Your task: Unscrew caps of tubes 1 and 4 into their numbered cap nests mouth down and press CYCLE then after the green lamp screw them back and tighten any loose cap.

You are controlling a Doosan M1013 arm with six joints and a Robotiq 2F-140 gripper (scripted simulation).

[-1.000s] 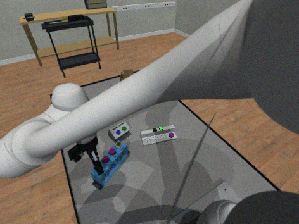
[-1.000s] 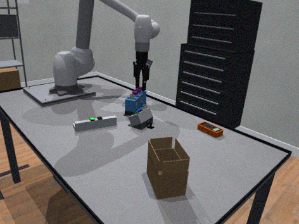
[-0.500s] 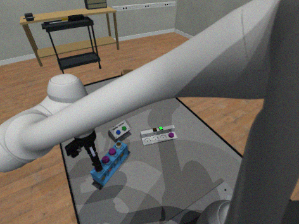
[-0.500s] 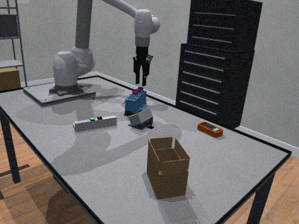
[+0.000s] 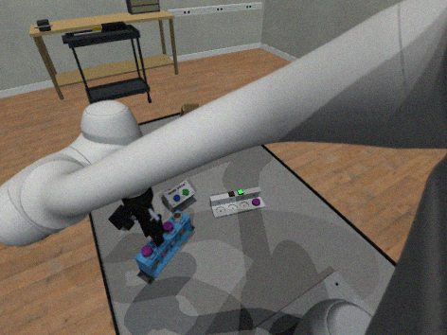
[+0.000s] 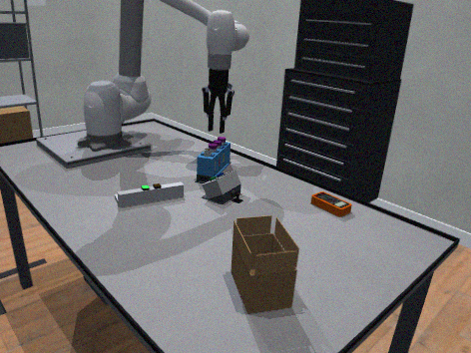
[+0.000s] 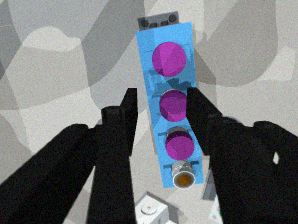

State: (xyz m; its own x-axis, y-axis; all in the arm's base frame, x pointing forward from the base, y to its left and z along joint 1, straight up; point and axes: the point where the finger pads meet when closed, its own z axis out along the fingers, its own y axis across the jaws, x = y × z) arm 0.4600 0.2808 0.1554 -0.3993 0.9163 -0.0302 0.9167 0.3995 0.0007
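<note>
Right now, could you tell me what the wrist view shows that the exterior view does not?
Only the wrist view shows one uncapped tube at the end of the blue rack, beside three purple caps. Only the exterior view shows the cardboard box, the orange meter, the black drawer cabinet and the lit green lamp. Both show the rack and the fingers above it, holding nothing.

Decapping station [image 5: 177,238]: on table [image 6: 349,249], below gripper [image 6: 217,125].
Key housing [image 5: 179,194]: just beside the station.
Cap tray [image 5: 237,202]: right of housing in top view; one cap [image 5: 256,202] in its end nest.
Box [image 6: 264,264]: near table's front.
</note>
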